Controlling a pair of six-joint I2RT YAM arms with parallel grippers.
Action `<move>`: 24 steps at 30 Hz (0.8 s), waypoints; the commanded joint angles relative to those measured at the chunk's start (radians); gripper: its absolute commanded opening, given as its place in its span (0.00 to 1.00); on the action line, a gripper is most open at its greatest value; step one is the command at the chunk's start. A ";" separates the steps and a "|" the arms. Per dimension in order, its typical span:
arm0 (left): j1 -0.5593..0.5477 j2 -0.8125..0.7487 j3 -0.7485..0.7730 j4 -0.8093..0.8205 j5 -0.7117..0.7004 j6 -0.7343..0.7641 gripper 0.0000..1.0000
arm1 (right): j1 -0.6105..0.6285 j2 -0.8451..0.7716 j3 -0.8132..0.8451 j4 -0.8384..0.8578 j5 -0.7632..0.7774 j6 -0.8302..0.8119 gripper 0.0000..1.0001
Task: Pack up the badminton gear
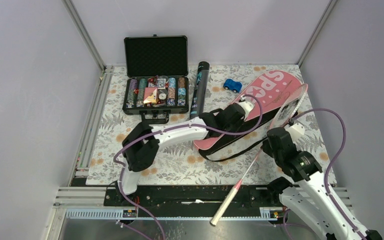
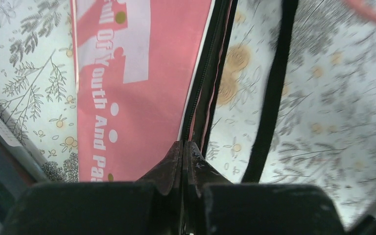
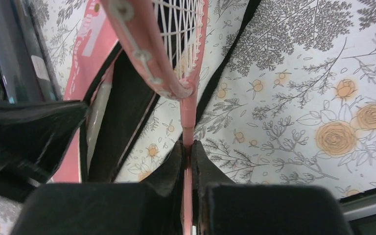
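The right gripper (image 3: 188,147) is clamped on the thin pink shaft of a racket (image 1: 250,168). The racket's long axis runs diagonally: its white handle juts past the near edge of the worktop (image 1: 180,161), and its strung head points away toward the far right corner. The head lies at the right-hand edge of the pink "SPORT" racket cover (image 1: 272,90). The cover lies on the same slant, its rounded end at the far right and its narrow end toward the middle of the floral cloth. The left gripper (image 2: 183,147) has its fingers pressed together on the black zip edge of the cover. The black strap (image 2: 271,88) trails loose over the cloth just beside it. The black tube (image 1: 200,87) lies lengthwise near-to-far, between an open poker chip case (image 1: 155,95) and a blue toy car (image 1: 232,85).
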 commanded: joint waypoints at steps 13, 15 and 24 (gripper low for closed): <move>0.098 -0.131 -0.057 0.138 0.236 -0.289 0.00 | -0.599 0.092 -0.092 0.240 -0.554 -0.089 0.00; 0.098 -0.145 -0.076 0.156 0.246 -0.284 0.00 | -0.631 0.093 -0.110 0.299 -0.647 -0.092 0.00; 0.098 -0.192 -0.148 0.252 0.299 -0.282 0.00 | -0.688 0.107 -0.163 0.476 -0.904 -0.052 0.00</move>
